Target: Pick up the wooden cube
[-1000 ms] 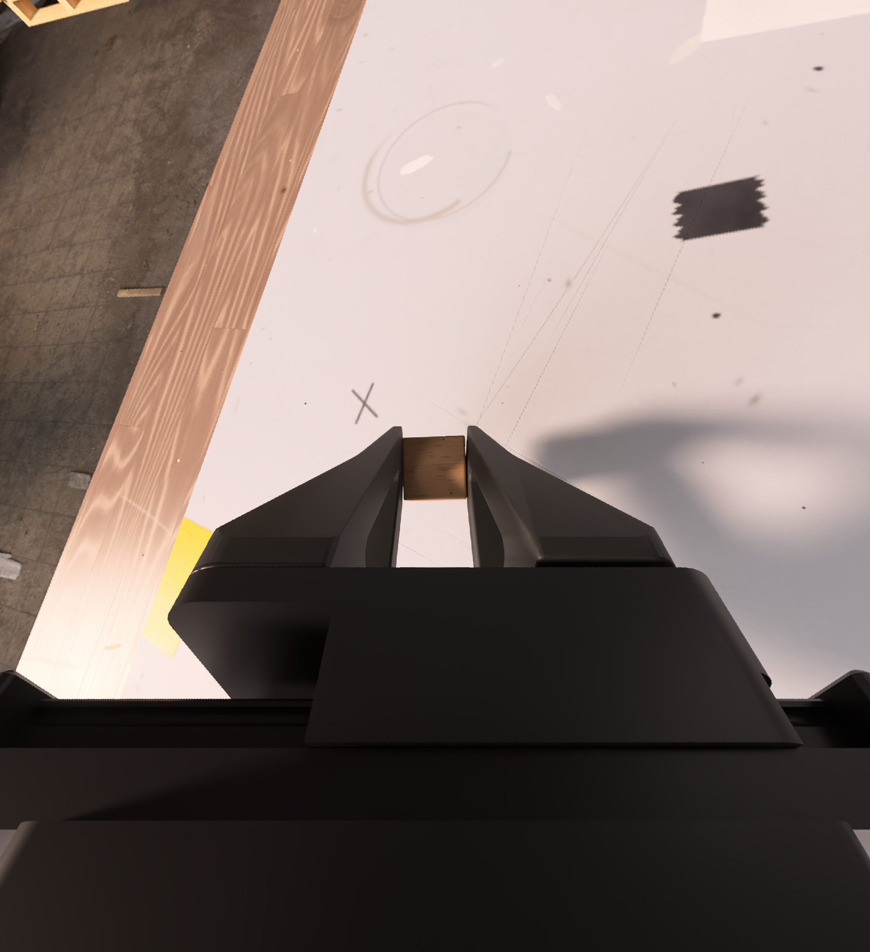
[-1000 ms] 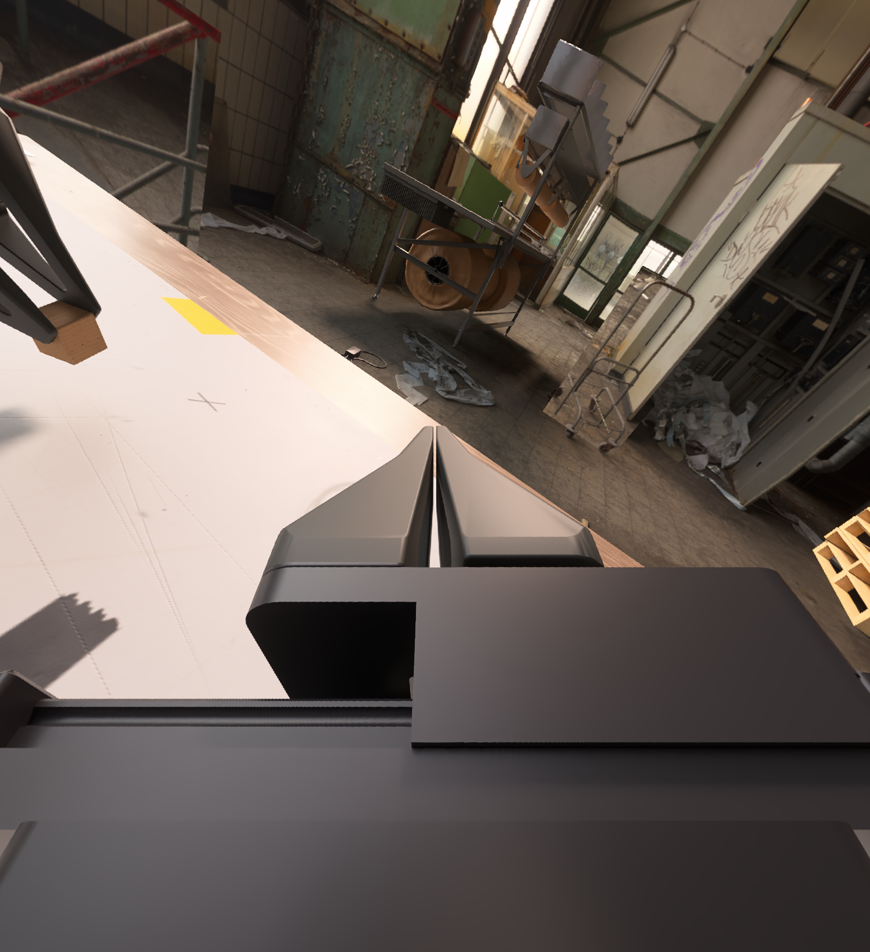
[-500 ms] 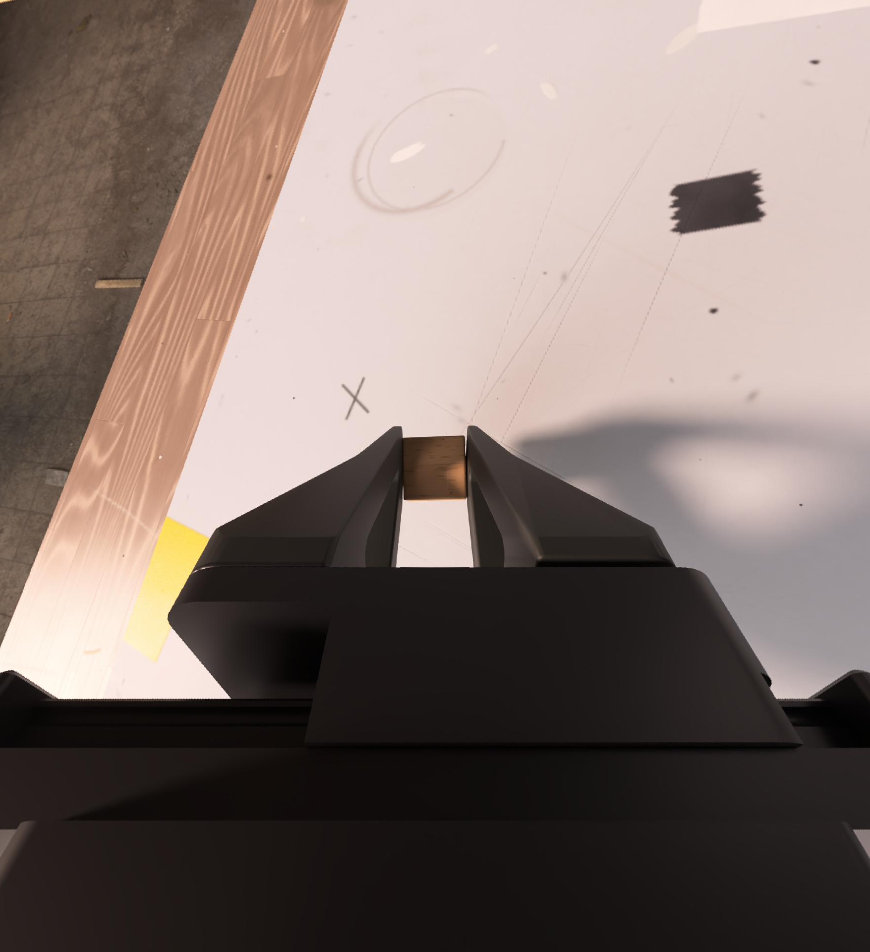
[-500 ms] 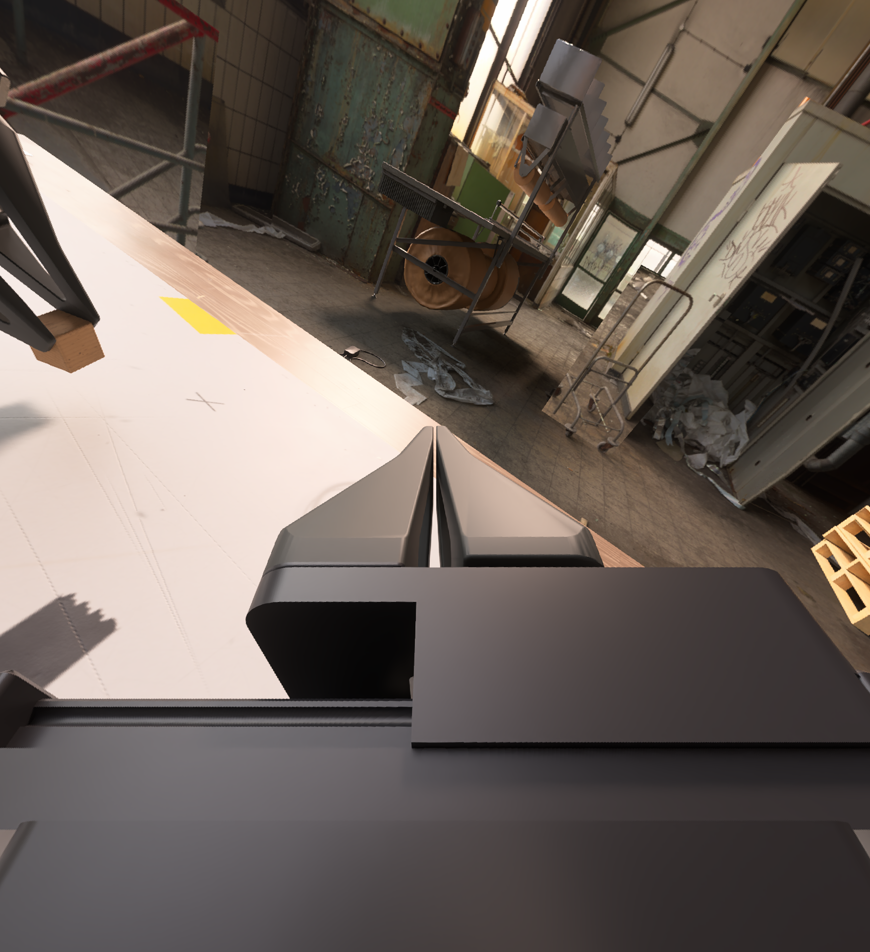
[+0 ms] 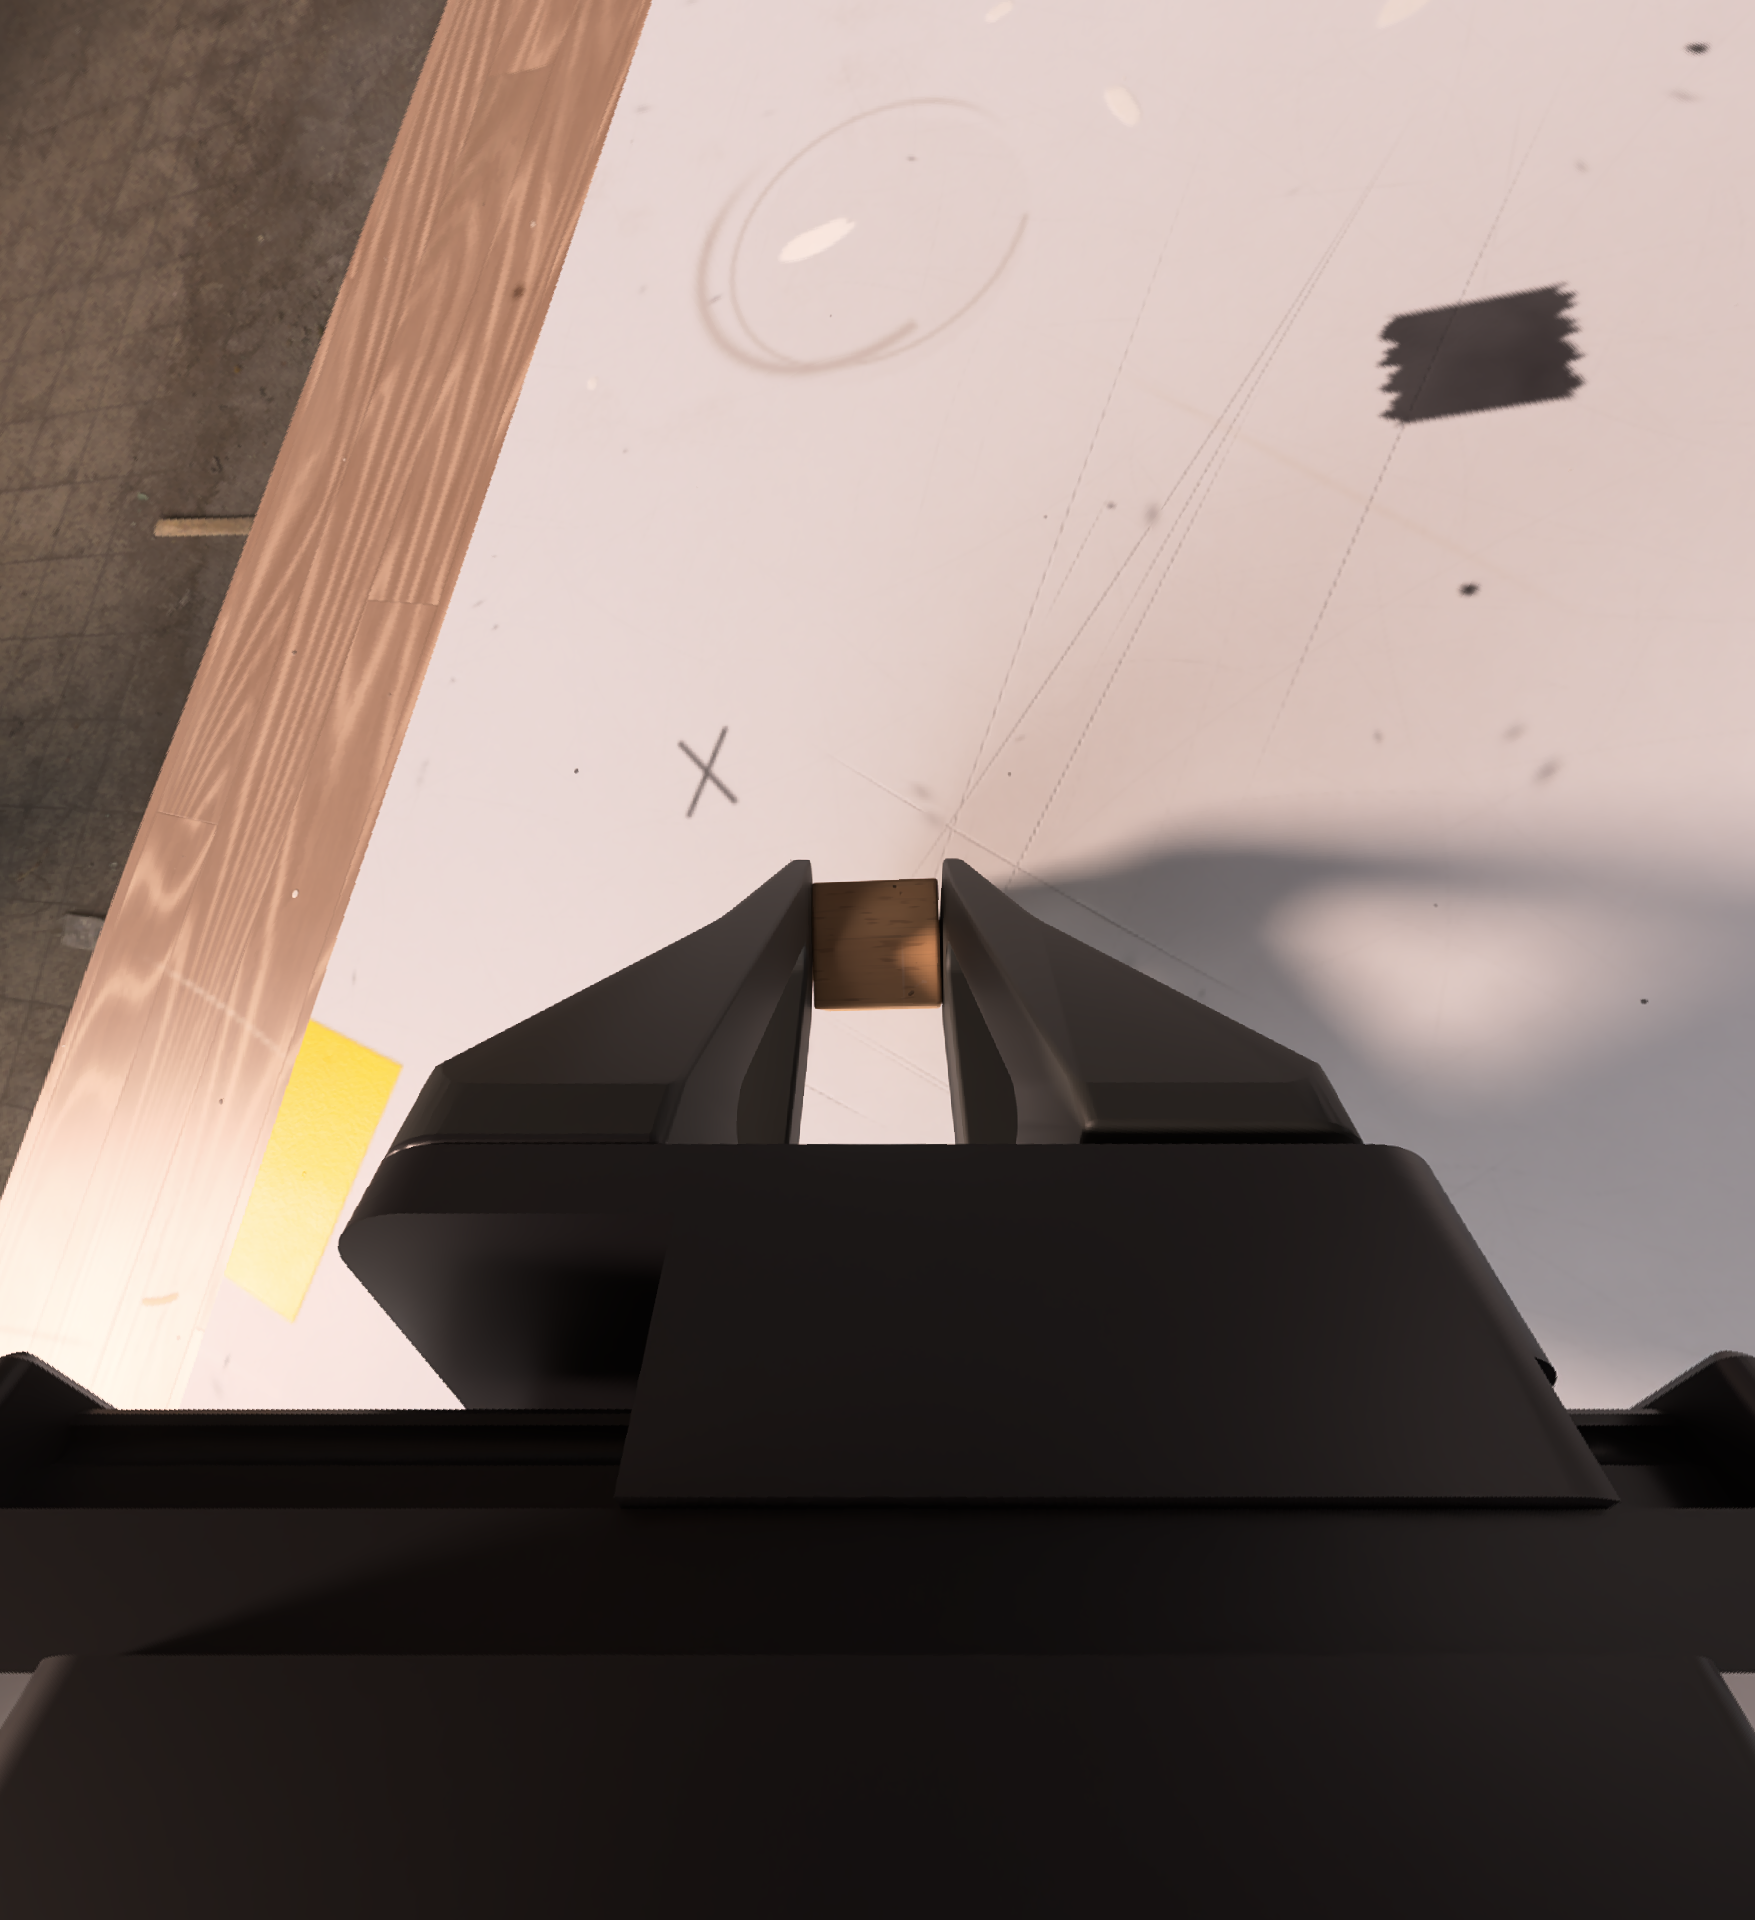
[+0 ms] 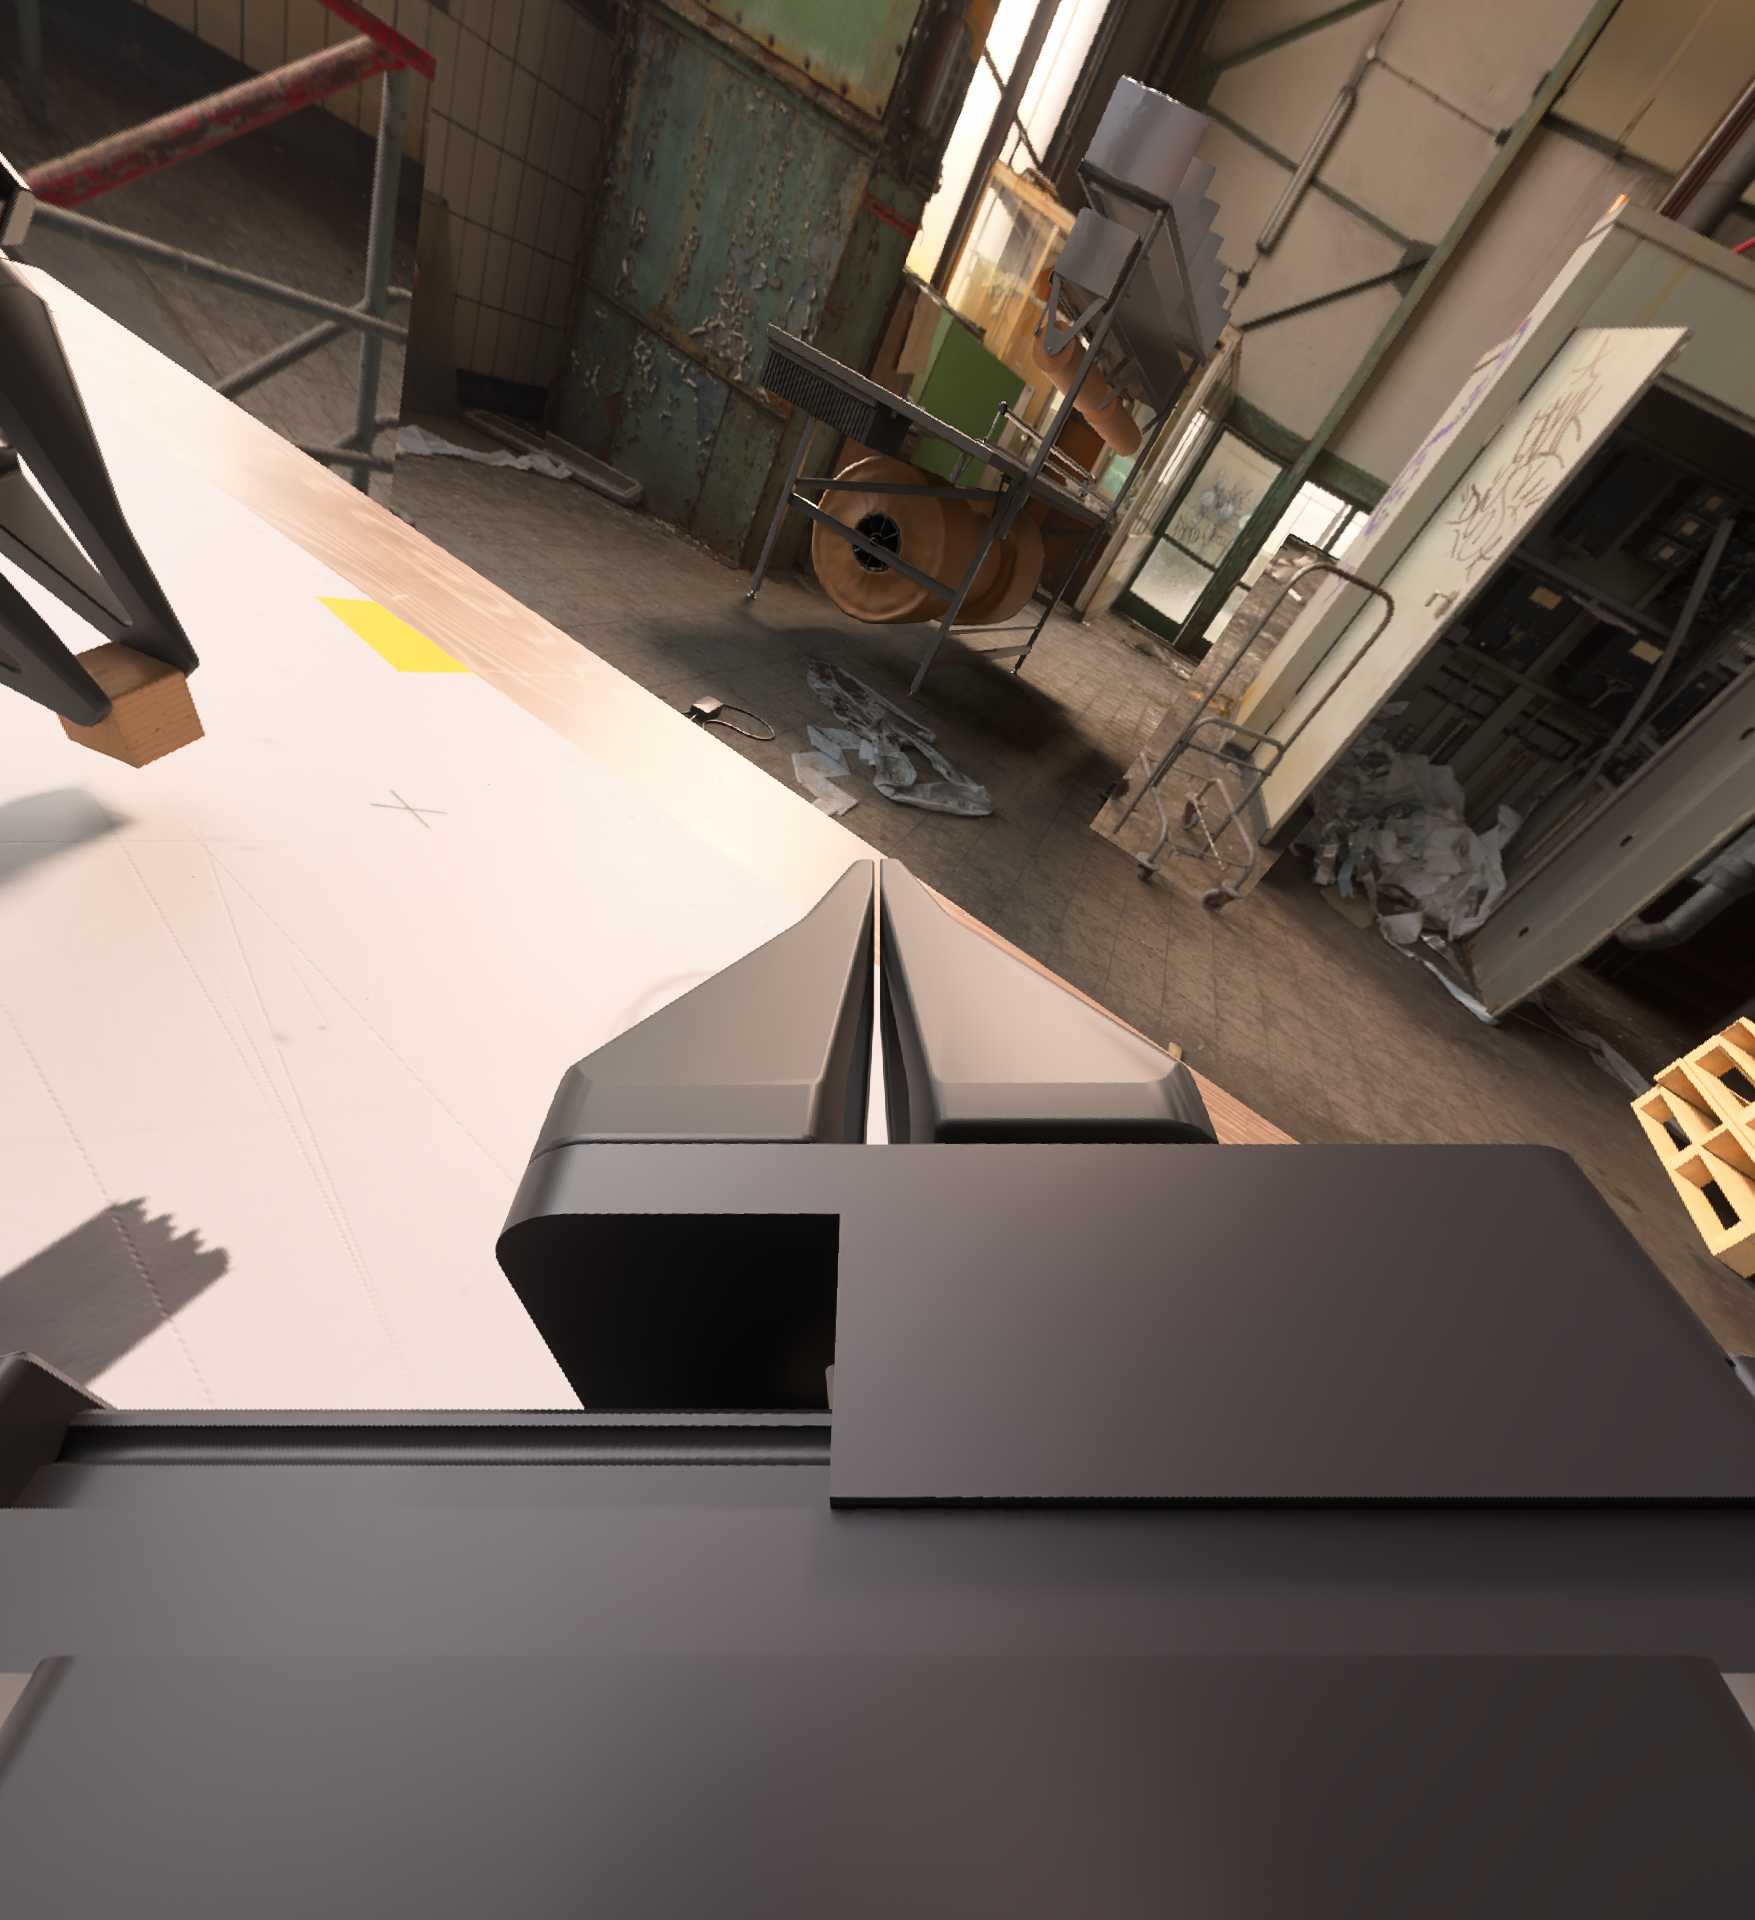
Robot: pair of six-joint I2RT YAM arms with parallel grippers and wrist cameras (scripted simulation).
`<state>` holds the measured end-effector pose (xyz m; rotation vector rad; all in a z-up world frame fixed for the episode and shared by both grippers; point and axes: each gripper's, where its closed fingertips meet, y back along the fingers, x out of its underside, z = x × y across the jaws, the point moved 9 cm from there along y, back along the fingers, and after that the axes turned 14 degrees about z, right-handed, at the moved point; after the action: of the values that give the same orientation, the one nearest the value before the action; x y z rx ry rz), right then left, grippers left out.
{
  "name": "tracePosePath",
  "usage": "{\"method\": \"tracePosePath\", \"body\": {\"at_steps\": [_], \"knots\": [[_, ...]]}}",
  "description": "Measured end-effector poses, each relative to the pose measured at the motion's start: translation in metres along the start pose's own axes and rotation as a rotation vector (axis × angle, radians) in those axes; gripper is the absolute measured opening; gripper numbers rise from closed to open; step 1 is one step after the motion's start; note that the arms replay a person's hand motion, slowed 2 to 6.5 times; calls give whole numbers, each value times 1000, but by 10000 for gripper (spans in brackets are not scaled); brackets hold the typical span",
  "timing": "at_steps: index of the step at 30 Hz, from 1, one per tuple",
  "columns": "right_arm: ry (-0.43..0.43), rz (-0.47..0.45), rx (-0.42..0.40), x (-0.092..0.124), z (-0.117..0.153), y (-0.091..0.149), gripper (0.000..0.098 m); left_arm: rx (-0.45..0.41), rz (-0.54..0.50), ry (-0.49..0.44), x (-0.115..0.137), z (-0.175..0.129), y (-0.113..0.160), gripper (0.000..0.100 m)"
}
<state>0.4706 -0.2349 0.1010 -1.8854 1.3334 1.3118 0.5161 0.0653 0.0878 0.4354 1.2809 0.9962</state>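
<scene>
The wooden cube (image 5: 876, 943) is sitting between the two fingertips of the left gripper (image 5: 876, 883), hanging above the table (image 5: 956, 520) and apart from it. A cross mark (image 5: 708, 772) is lying on the table ahead and to the left of the cube. A tape patch (image 5: 315, 1164) is lying near the table's left edge. The right gripper (image 6: 876, 868) is hanging over the table's far edge, with the cube (image 6: 140, 707) well off to its left.

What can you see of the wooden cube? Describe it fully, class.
The wooden cube is small, light brown with fine grain and sharp edges. It sits pinched at the fingertips of the left tool, one finger on each opposite side. The right wrist view shows it lifted clear of the white table, tilted, its shadow below.
</scene>
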Motion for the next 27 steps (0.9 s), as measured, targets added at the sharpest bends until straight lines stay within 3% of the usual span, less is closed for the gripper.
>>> {"method": "tracePosePath", "body": {"at_steps": [27], "knots": [[1,0,1,0,0,0,9,1,40,-1,1,0,-5,205]]}}
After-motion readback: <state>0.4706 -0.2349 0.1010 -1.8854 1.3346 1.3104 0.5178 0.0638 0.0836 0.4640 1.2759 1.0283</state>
